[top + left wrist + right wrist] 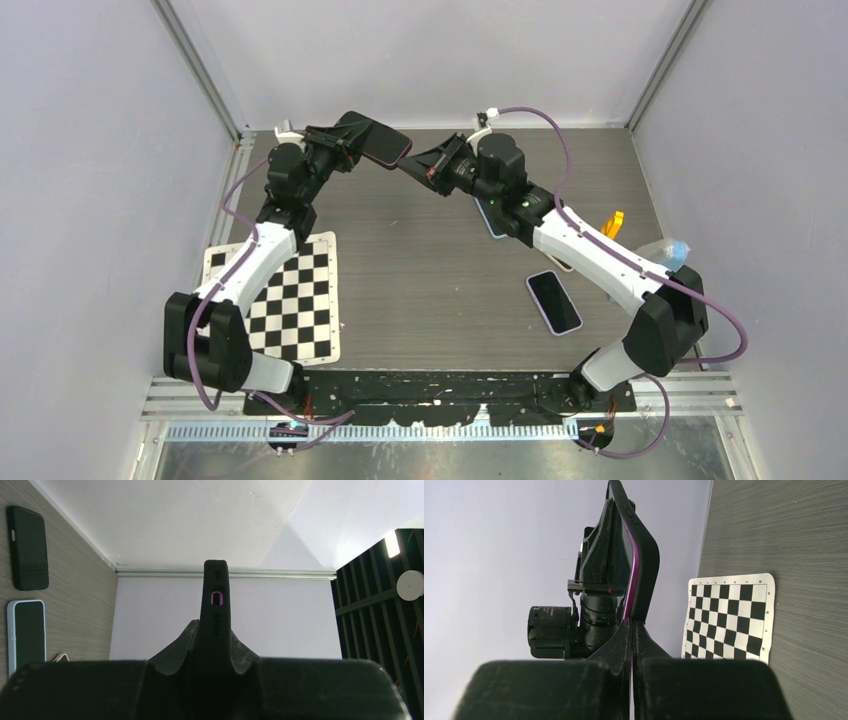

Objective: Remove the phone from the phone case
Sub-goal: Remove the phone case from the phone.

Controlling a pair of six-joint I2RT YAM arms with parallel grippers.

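Observation:
A phone with a purple edge sits inside a black phone case, held up in the air over the back of the table. My left gripper is shut on it; in the left wrist view the case stands edge-on between the jaws of that gripper. My right gripper is shut, with no visible gap between its fingers. Its tips touch the case's lower corner, right where the purple edge meets the black rim. Whether they pinch the rim I cannot tell.
A dark phone with a lilac rim lies flat on the table at right. A blue-cased phone lies partly under my right arm. A checkerboard sheet lies at left. A yellow object and a clear blue-tinted item sit at far right.

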